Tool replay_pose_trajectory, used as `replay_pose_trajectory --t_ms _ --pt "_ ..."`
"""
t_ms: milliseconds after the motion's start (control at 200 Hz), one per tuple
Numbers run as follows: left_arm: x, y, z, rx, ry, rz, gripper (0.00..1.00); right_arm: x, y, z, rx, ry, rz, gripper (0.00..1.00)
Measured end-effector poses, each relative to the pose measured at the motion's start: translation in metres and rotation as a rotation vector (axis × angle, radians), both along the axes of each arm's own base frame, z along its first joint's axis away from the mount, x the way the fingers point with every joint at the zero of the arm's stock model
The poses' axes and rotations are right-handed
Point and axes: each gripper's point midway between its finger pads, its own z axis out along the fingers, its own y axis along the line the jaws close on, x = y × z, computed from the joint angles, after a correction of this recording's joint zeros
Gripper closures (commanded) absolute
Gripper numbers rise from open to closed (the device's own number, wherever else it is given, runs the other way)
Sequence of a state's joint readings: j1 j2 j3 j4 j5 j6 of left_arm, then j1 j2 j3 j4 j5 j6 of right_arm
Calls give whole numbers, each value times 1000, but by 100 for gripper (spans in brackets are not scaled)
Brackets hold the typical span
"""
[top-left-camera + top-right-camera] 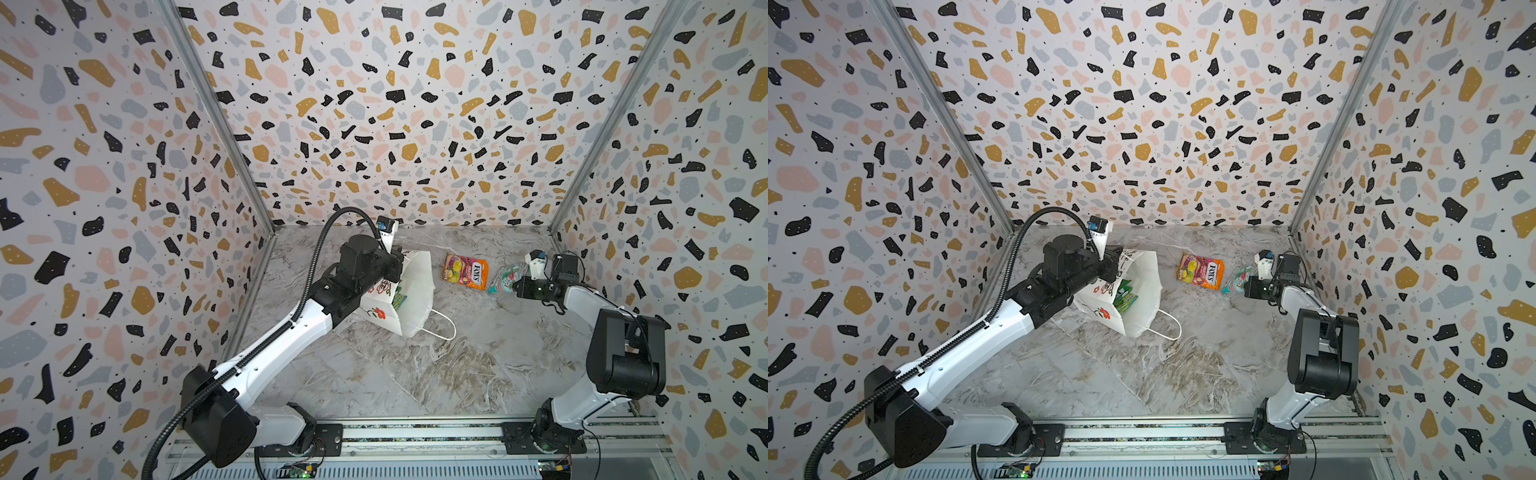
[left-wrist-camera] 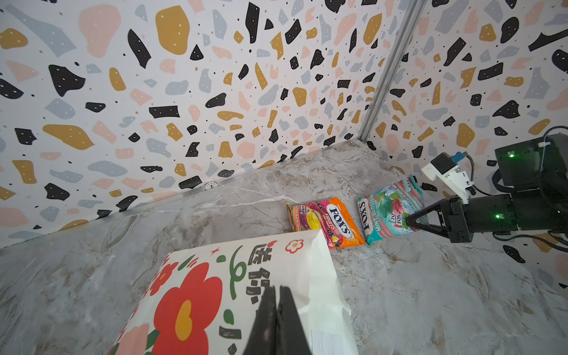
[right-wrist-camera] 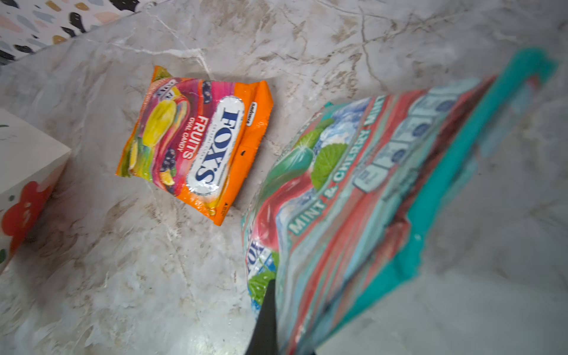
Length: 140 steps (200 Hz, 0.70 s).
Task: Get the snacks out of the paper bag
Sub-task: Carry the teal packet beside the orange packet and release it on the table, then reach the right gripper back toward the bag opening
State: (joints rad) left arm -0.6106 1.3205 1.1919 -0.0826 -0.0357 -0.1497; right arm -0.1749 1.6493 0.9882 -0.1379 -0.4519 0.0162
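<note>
Paper bag: the white flower-printed paper bag lies on its side on the marble tabletop, left of centre in both top views. Its mouth is turned toward 4 o'clock, and a cord handle trails at 5 o'clock.
Left gripper: the left gripper is set at the bag's 11 o'clock corner. The jaws are pressed together, and the printed wall appears to be pinched between them.
Reason judged: the bag is steadied and its mouth is propped open for the other arm.
Bag contents: green packets are seen just inside the mouth; their number cannot be told.
Orange FOX'S Fruits packet: the orange FOX'S Fruits packet is laid flat on the marble at 3 o'clock of the bag, apart from it.
Teal FOX'S Mint & Cherry packet: the teal FOX'S Mint & Cherry packet is held tilted, just beside the orange one at its 3 o'clock. Contact with the marble cannot be told.
Right gripper: the right gripper is clamped on that packet's edge.
Reason judged: the packet is being placed with the removed snacks, clear of the bag mouth.
Risk: glossy film held by a thin edge may slip.
</note>
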Motion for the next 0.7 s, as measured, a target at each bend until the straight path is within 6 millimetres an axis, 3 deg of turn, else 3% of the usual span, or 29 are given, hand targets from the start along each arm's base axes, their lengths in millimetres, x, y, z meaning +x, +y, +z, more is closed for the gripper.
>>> replay_pose_trajectory --t_ms 380,556,701 --pt "-1 -1 0 -2 2 -9 100 9 -22 -28 -94 85 -61 76" --pt "-1 -2 0 -3 2 -13 100 14 -27 -31 -113 99 -80 49" --pt "-2 -3 0 -3 2 -23 100 16 -35 -30 -136 103 -121 38"
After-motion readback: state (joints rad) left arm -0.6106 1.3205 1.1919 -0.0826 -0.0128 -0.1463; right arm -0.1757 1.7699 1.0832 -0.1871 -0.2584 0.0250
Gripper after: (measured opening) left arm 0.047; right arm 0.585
